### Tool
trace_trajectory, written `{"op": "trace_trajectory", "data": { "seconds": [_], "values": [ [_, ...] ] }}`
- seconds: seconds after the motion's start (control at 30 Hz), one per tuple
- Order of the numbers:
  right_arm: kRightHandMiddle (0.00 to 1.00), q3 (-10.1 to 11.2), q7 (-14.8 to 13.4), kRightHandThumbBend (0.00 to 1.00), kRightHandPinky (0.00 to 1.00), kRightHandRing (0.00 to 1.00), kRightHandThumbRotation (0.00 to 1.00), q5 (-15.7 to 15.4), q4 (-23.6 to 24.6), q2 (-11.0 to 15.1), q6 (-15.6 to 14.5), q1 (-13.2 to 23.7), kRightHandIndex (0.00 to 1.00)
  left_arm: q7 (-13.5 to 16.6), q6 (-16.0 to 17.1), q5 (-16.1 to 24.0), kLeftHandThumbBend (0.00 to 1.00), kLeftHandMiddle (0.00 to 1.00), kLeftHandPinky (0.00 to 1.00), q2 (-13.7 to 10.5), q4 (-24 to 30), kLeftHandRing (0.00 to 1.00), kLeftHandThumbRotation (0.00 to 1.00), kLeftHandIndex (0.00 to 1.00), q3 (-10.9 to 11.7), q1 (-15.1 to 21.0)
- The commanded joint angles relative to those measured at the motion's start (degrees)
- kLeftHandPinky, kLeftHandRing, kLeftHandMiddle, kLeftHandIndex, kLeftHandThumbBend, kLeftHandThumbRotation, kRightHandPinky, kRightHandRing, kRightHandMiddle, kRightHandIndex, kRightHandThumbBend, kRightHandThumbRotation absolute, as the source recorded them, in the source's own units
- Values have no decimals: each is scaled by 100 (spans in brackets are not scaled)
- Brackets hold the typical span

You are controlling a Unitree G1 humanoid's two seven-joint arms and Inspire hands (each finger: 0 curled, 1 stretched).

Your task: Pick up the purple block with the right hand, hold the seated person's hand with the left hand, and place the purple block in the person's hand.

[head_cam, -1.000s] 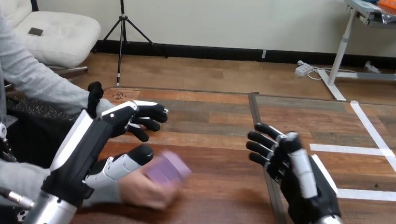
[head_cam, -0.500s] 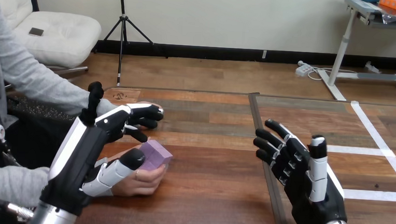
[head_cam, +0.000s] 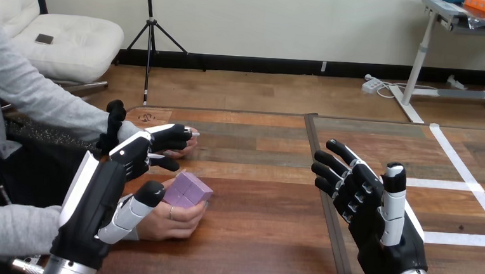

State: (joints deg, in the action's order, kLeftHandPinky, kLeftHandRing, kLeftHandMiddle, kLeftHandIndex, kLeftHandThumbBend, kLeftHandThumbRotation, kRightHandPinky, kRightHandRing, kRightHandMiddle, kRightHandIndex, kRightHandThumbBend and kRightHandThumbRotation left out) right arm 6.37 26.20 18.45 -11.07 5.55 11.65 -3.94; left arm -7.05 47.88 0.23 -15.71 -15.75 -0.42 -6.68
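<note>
A purple block [head_cam: 188, 189] rests in the person's hand [head_cam: 172, 220]. The left hand [head_cam: 99, 198] is clear of it. The right hand [head_cam: 375, 215] is spread wide, empty.

I log the purple block [head_cam: 188, 189] as a pale lilac cube with thin seams across its faces, tilted with one corner up. It sits at the near left of the table [head_cam: 265, 240], cradled in the person's nearer hand [head_cam: 170, 219]. That hand rests on the wood with its fingers curled against the block's near side.

Wooden table [head_cam: 264, 253]; white tape lines [head_cam: 455, 157] at right.
</note>
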Motion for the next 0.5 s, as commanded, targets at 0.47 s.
{"op": "trace_trajectory", "data": {
  "seconds": [0.47],
  "values": [
    [87,-113,-15,96,91,89,100,297,822,-166,-151,-117,88,-204,-106,-528,80,77,70,380,268,79,100,75,13,52]
  ]
}}
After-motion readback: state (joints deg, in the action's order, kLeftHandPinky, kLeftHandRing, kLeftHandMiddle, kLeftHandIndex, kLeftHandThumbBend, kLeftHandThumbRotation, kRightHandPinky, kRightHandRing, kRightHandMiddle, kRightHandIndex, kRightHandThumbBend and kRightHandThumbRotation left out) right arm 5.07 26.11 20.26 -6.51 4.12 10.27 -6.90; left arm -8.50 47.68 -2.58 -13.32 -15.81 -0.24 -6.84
